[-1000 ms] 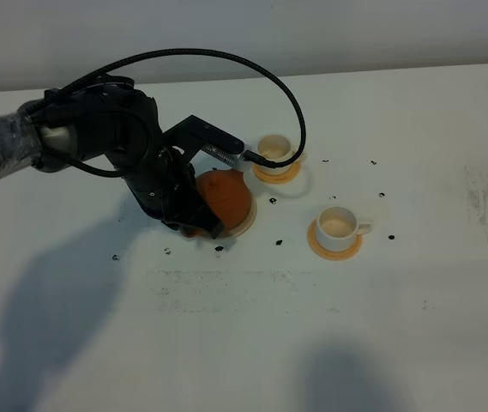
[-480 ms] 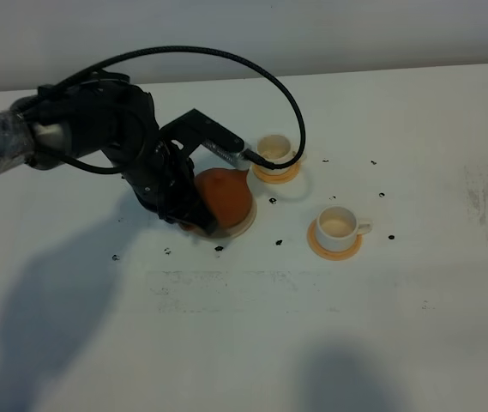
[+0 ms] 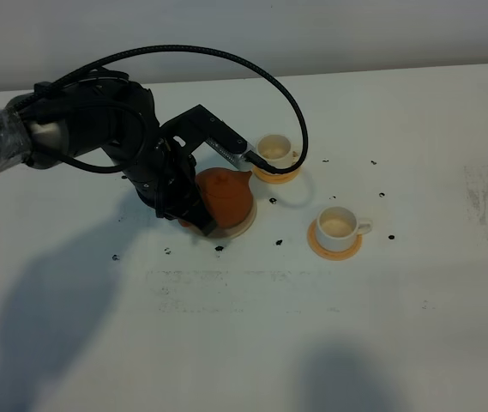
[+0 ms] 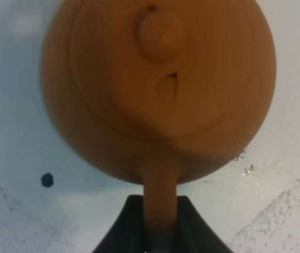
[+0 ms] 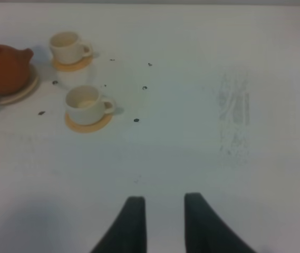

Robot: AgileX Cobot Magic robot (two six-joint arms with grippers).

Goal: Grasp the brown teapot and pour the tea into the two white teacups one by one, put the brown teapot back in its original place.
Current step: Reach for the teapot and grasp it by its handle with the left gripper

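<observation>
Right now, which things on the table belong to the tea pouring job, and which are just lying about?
Job: brown teapot, two white teacups, beige coaster under the teapot, left gripper at the teapot's handle.
Lying about: orange coasters under the cups, black specks on the table, right gripper, open and empty.
</observation>
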